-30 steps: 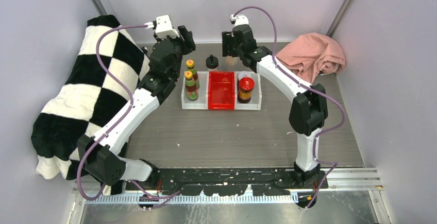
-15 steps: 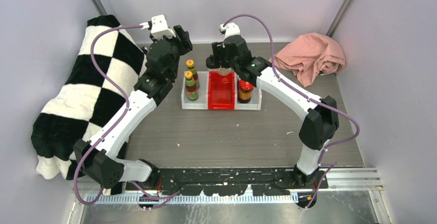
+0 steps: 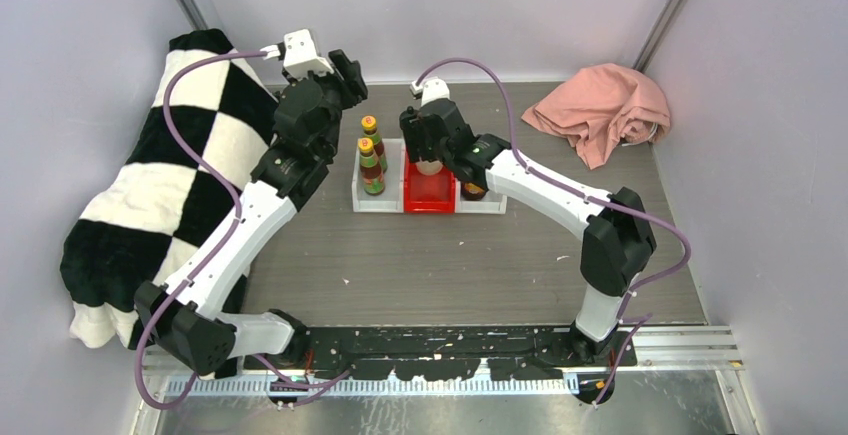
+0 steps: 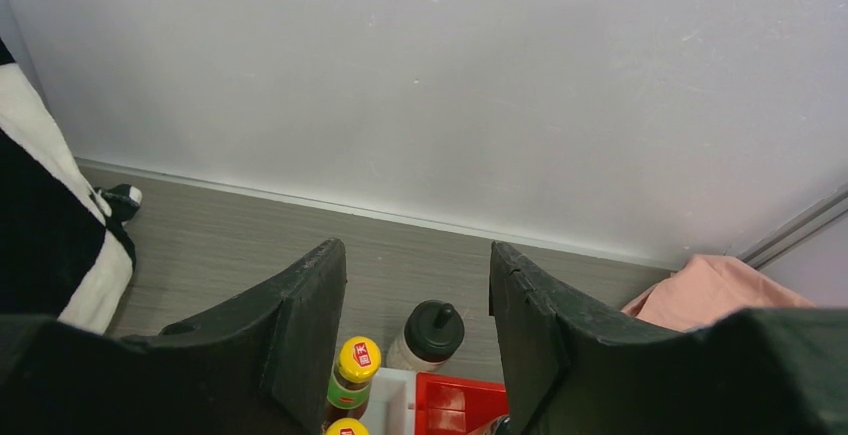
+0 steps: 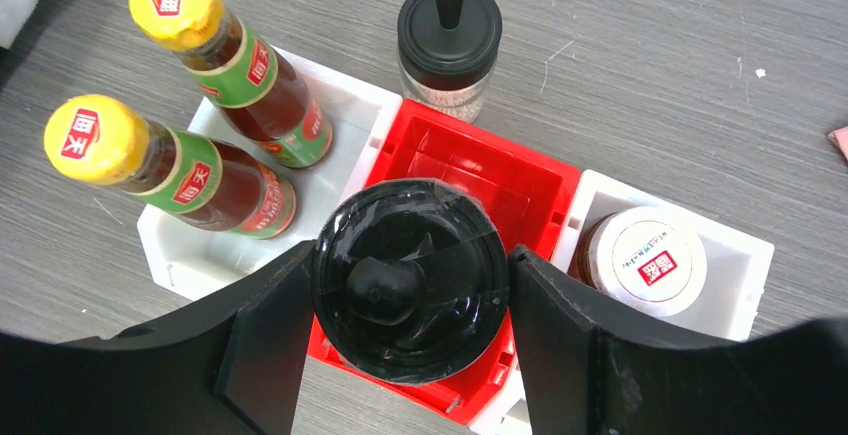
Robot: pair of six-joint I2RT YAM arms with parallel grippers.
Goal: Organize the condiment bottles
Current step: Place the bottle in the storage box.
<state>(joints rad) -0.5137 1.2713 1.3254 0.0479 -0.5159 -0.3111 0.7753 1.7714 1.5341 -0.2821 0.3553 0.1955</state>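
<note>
My right gripper (image 5: 410, 267) (image 3: 428, 153) is shut on a clear black-lidded shaker (image 5: 408, 280) and holds it upright over the red bin (image 5: 500, 170) (image 3: 430, 195). The second shaker (image 5: 450, 30) (image 4: 432, 330) stands on the table just behind that bin; the right arm hides it in the top view. Two yellow-capped red sauce bottles (image 5: 230, 65) (image 5: 160, 165) (image 3: 368, 150) stand in the left white bin (image 5: 340, 105). The squat dark jar (image 5: 645, 260) (image 3: 472, 192) sits in the right white bin (image 5: 740, 255). My left gripper (image 4: 415, 285) (image 3: 345, 70) is open and empty, above and behind the bottles.
A black-and-white checkered blanket (image 3: 170, 185) lies along the left wall. A pink cloth (image 3: 600, 105) is heaped at the back right. The back wall (image 4: 450, 85) stands close behind the bins. The three bins sit side by side mid-table.
My right gripper has moved left and nearer from the back of the table, carrying the shaker to above the red bin. My left gripper has drawn back a little to the left.
</note>
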